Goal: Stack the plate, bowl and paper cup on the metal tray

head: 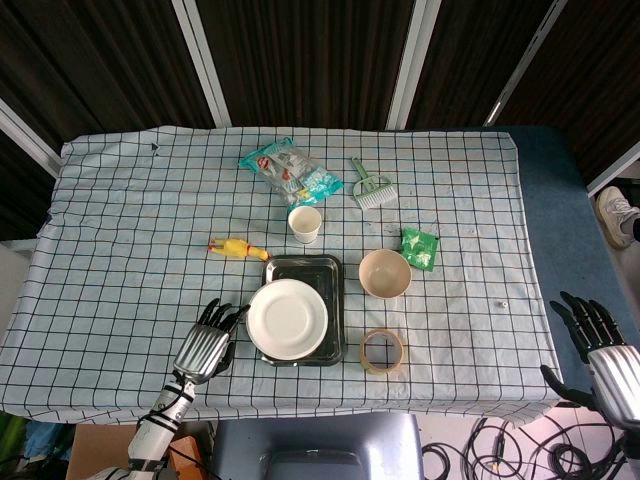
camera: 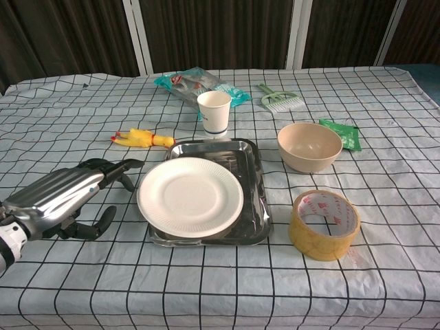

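One plate (head: 287, 319), bowl (head: 384, 273), paper cup (head: 304, 224), metal tray (head: 325, 267).

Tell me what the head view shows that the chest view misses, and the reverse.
Only the head view shows the right hand, open and off the table's right edge, and a shoe on the floor. Only the chest view shows the printing inside the tape roll and the left hand from the side, with nothing in it. Both show the plate on the metal tray, the bowl and paper cup still on the cloth.
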